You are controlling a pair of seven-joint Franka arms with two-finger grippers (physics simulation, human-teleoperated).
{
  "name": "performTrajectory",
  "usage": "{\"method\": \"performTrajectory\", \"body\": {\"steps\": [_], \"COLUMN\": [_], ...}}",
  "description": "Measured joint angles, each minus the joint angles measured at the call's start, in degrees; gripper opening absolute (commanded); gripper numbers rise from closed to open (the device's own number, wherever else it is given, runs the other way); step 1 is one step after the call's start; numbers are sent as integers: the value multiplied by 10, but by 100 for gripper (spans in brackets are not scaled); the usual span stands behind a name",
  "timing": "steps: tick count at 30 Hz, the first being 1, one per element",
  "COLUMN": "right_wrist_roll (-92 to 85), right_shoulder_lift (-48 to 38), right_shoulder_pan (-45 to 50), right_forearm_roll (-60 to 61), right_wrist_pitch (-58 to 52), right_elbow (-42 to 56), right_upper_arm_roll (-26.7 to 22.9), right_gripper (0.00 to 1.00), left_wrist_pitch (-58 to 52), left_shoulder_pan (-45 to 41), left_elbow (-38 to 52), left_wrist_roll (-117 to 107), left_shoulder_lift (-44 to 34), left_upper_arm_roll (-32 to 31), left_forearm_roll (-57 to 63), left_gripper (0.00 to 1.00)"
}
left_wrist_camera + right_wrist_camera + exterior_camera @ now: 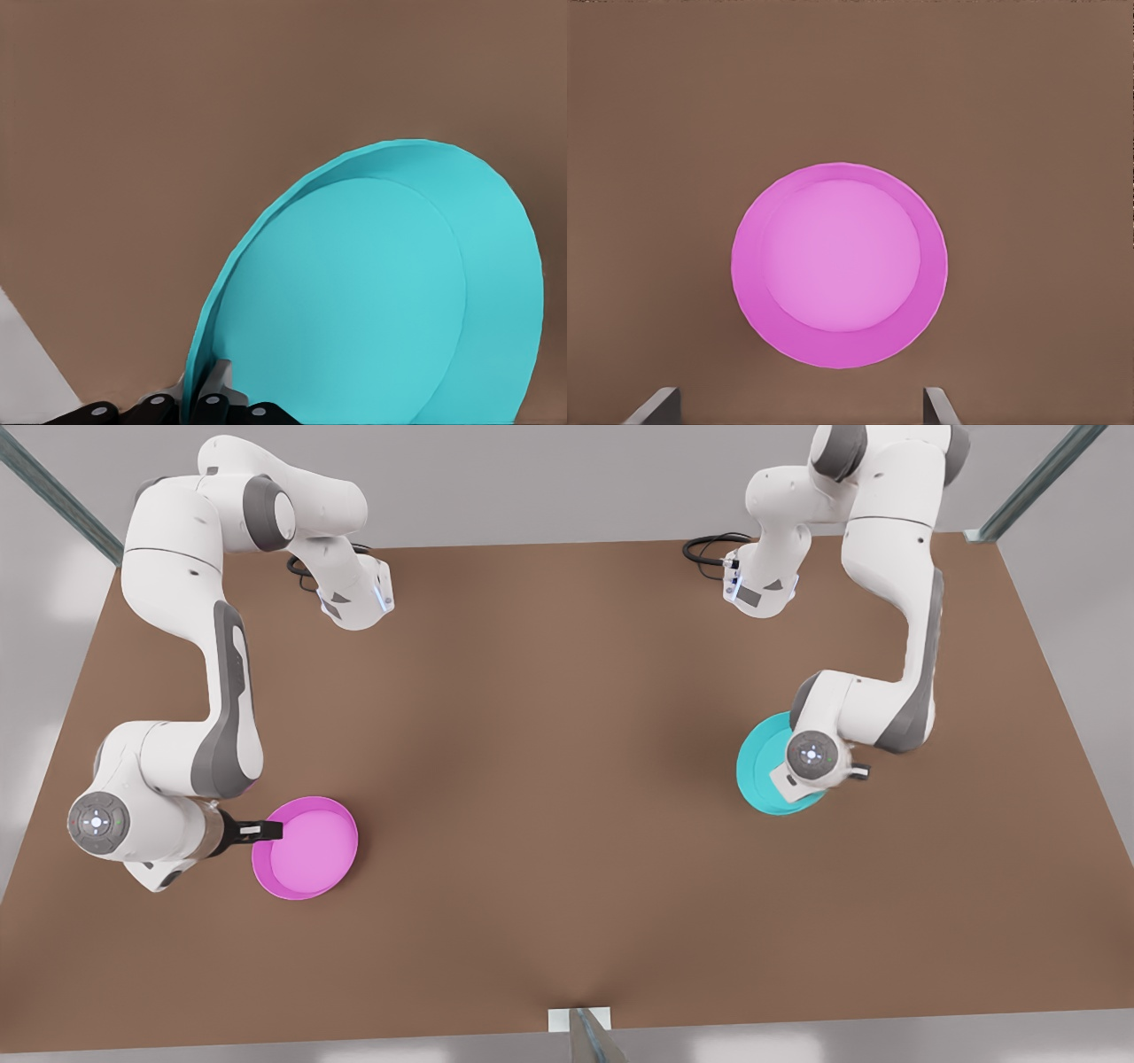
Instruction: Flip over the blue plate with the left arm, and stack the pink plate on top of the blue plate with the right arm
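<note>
Left gripper [199, 409] pinching tilted blue plate [372, 292] rim, right gripper [799, 409] fingers spread, beside flat pink plate [840, 264]

Bright, even light; soft shadows pool on the brown table [567, 779].

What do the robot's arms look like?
They match. The left arm and the right arm are chunky white tubes with grey bands at the joints. Each has a round grey cap with tiny lights near the wrist. A black cable curls by each base. Each arm ends in small black jaws.
</note>
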Motion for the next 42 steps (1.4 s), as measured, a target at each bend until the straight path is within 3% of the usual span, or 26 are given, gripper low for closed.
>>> {"method": "performTrajectory", "body": {"steps": [14, 25, 32, 37, 42], "right_wrist_roll": [0, 0, 0, -1, -3], "right_shoulder_lift": [0, 0, 0, 0, 0], "right_shoulder_pan": [0, 0, 0, 0, -1], "right_forearm_roll": [-1, -1, -1, -1, -3], "right_wrist_pitch": [0, -1, -2, -4, -5], "right_elbow": [-1, -1, 0, 0, 1], "right_upper_arm_roll": [0, 0, 0, 0, 0], "right_gripper": [100, 100, 100, 100, 100], "left_wrist_pitch": [-133, -334, -357, -357, -336], "left_shoulder_pan": [-179, -398, -545, -655, -703], "left_elbow": [44, 173, 302, 398, 419], "left_wrist_roll": [-54, -59, -48, -30, -26], "left_shoulder_lift": [20, 174, 288, 393, 435], "left_upper_arm_roll": [-25, -14, 89, 209, 291], "left_forearm_roll": [219, 382, 416, 404, 380], "left_gripper": [21, 21, 21, 21, 21]}}
